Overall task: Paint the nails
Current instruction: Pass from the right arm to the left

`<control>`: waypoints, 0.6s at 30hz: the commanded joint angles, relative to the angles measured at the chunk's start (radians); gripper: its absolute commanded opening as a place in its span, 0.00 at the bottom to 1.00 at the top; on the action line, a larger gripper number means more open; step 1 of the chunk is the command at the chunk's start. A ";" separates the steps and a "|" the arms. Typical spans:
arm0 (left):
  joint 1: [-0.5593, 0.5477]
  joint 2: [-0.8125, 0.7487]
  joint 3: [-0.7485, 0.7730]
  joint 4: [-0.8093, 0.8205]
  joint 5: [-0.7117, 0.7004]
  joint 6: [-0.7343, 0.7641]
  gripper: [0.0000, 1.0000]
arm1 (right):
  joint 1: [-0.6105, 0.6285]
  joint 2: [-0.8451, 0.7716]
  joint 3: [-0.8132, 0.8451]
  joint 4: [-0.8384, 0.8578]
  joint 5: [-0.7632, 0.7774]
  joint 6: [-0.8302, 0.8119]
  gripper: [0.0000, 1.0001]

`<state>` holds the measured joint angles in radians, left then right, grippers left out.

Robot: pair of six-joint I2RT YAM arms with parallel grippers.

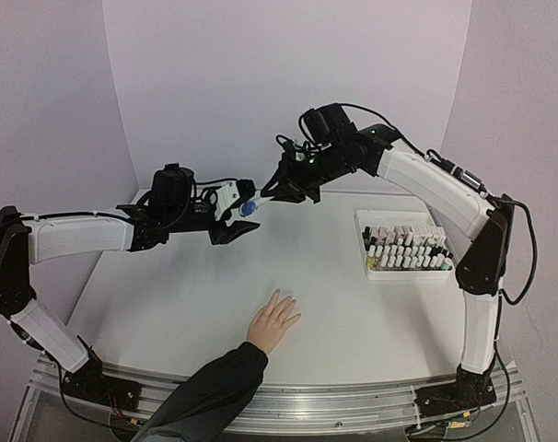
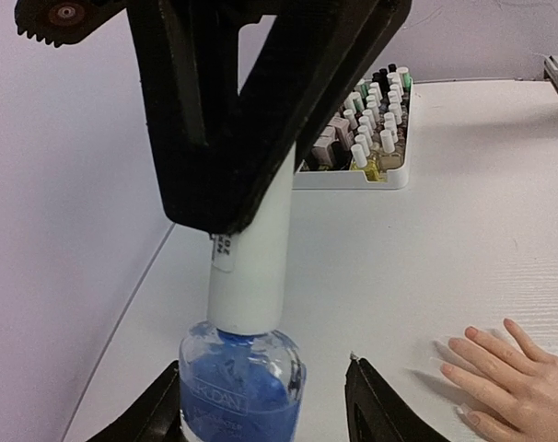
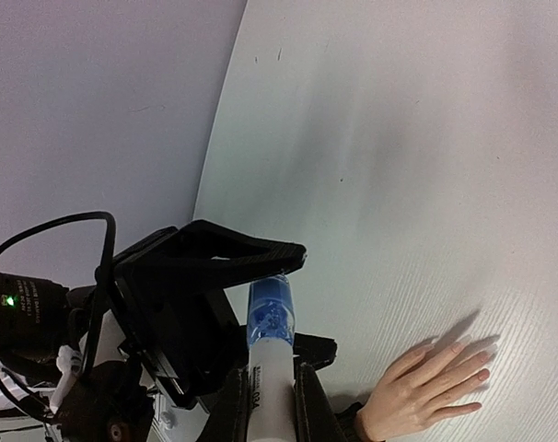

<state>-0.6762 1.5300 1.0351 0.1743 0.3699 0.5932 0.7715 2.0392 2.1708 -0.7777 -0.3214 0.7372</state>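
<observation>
A blue polish bottle (image 1: 249,209) hangs in the air between my two grippers, above the back left of the table. My right gripper (image 1: 272,193) is shut on its long white cap (image 3: 272,391). In the left wrist view my left gripper (image 2: 261,391) is open around the glass body (image 2: 242,391). Its left finger is against the glass and its right finger (image 2: 371,405) stands apart from it. A light-skinned hand (image 1: 273,320) in a dark sleeve (image 1: 210,387) lies flat on the table near the front, fingers spread. The nails (image 3: 482,376) are unpainted.
A white tray (image 1: 408,273) with several small polish bottles stands at the right of the table, also shown in the left wrist view as the tray (image 2: 353,180) at the back. Lilac walls close the table on the left, back and right.
</observation>
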 commanded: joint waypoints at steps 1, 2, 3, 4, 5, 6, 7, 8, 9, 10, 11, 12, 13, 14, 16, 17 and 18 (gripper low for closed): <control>0.018 0.012 0.082 -0.038 0.008 0.004 0.54 | 0.007 0.001 0.030 0.032 -0.042 -0.004 0.00; 0.018 0.010 0.083 -0.039 0.012 0.009 0.53 | 0.007 0.003 0.029 0.033 -0.044 -0.004 0.00; 0.018 0.008 0.084 -0.038 0.018 0.012 0.52 | 0.008 0.006 0.029 0.034 -0.046 -0.004 0.00; 0.018 0.007 0.083 -0.038 0.025 0.013 0.51 | 0.009 0.008 0.031 0.034 -0.047 -0.003 0.00; 0.019 0.005 0.082 -0.038 0.034 0.016 0.51 | 0.009 0.011 0.032 0.034 -0.047 -0.003 0.00; 0.018 0.004 0.081 -0.038 0.046 0.018 0.50 | 0.009 0.013 0.034 0.034 -0.048 -0.004 0.00; 0.018 0.002 0.079 -0.038 0.056 0.020 0.50 | 0.009 0.016 0.038 0.034 -0.051 -0.006 0.00; 0.018 0.000 0.079 -0.039 0.064 0.021 0.49 | 0.010 0.019 0.042 0.034 -0.053 -0.008 0.00; 0.018 0.000 0.078 -0.041 0.068 0.023 0.48 | 0.011 0.020 0.044 0.034 -0.055 -0.009 0.00; 0.018 0.000 0.079 -0.047 0.072 0.026 0.47 | 0.011 0.022 0.045 0.034 -0.056 -0.010 0.00; 0.018 0.001 0.080 -0.055 0.073 0.030 0.46 | 0.011 0.023 0.046 0.034 -0.056 -0.013 0.00; 0.018 0.000 0.080 -0.062 0.074 0.034 0.44 | 0.011 0.022 0.046 0.034 -0.056 -0.017 0.00; 0.018 -0.002 0.079 -0.067 0.075 0.040 0.42 | 0.011 0.021 0.044 0.033 -0.055 -0.022 0.00; 0.018 -0.005 0.077 -0.073 0.075 0.045 0.41 | 0.011 0.021 0.043 0.033 -0.054 -0.027 0.00; 0.019 -0.011 0.073 -0.082 0.082 0.050 0.40 | 0.010 0.021 0.041 0.033 -0.056 -0.036 0.00; 0.020 -0.013 0.073 -0.087 0.087 0.051 0.40 | 0.010 0.021 0.041 0.034 -0.058 -0.046 0.00; 0.022 -0.015 0.073 -0.095 0.097 0.053 0.40 | 0.010 0.022 0.042 0.033 -0.059 -0.055 0.00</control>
<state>-0.6600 1.5406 1.0780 0.1118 0.4252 0.6221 0.7757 2.0519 2.1712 -0.7712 -0.3525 0.7220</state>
